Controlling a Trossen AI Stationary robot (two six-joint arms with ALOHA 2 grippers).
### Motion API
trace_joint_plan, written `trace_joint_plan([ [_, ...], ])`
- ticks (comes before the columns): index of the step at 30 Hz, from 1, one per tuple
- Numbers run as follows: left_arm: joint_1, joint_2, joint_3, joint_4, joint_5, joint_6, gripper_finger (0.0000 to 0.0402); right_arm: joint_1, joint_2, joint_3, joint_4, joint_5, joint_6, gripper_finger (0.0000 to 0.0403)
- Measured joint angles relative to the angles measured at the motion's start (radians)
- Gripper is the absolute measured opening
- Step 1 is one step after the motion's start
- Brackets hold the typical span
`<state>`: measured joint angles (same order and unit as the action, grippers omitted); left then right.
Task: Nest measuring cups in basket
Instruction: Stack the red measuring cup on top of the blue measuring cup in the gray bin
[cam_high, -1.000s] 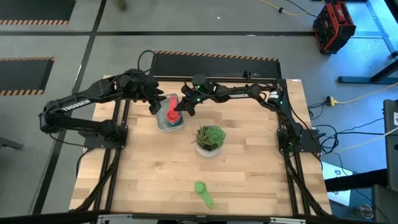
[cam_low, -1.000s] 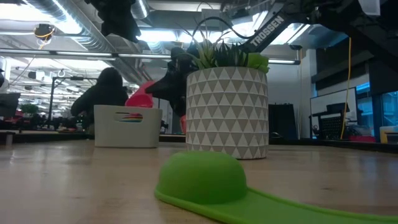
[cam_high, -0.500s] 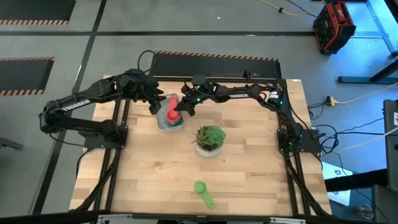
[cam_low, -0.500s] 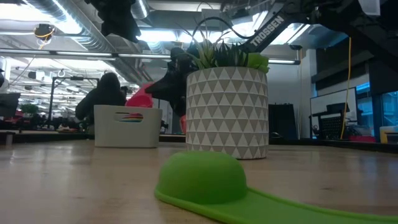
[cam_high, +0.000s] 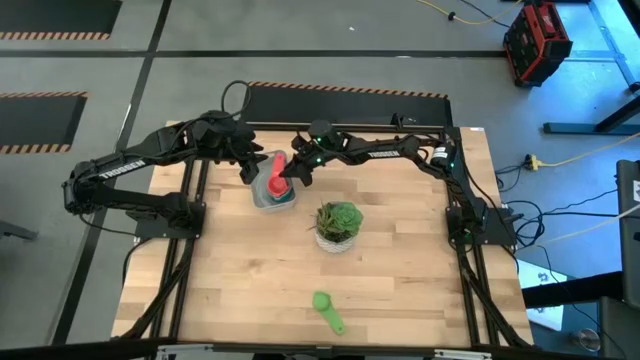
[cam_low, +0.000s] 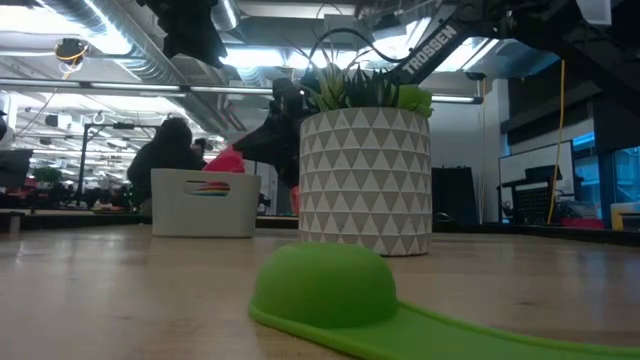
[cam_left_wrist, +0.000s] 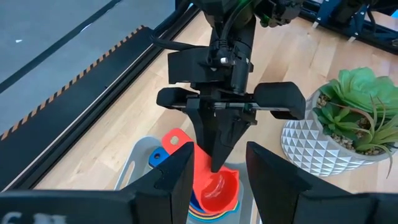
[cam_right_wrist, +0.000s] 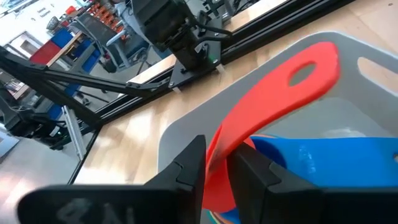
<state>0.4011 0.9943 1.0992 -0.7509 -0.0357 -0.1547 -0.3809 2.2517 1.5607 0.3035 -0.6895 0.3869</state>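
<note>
The grey-white basket stands on the table at the far left of centre and holds several nested measuring cups. The red cup lies topmost, its handle slanting up over the basket's rim. A blue cup's handle shows under it. My right gripper is shut on the red cup. My left gripper hovers open above the basket's left side, touching nothing. A green cup lies bowl down near the table's front edge. My right gripper pinches the red cup's handle between its two fingers, next to where the bowl begins. The fingers slant down from the table's right side. The cup sits tilted, its bowl in the nested cups and its handle raised over the basket's rim.
A white triangle-patterned pot with a green plant stands just right of and nearer than the basket, close under my right arm. Bare wood lies between the pot and the green cup.
In the low view the red cup has sunk a little lower over the basket's rim. Both arms have kept their places.
</note>
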Motion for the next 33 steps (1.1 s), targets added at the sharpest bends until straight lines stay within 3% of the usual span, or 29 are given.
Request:
trace_joint_plan([
  [27, 0.0, 0.0, 0.0, 0.0, 0.0, 0.0, 0.0139, -0.003, 0.0, 0.0, -0.017, 0.016, -0.029, 0.0068],
  [33, 0.0, 0.0, 0.0, 0.001, 0.0, 0.0, 0.0139, -0.018, 0.0, -0.001, -0.029, -0.033, -0.031, 0.0071],
])
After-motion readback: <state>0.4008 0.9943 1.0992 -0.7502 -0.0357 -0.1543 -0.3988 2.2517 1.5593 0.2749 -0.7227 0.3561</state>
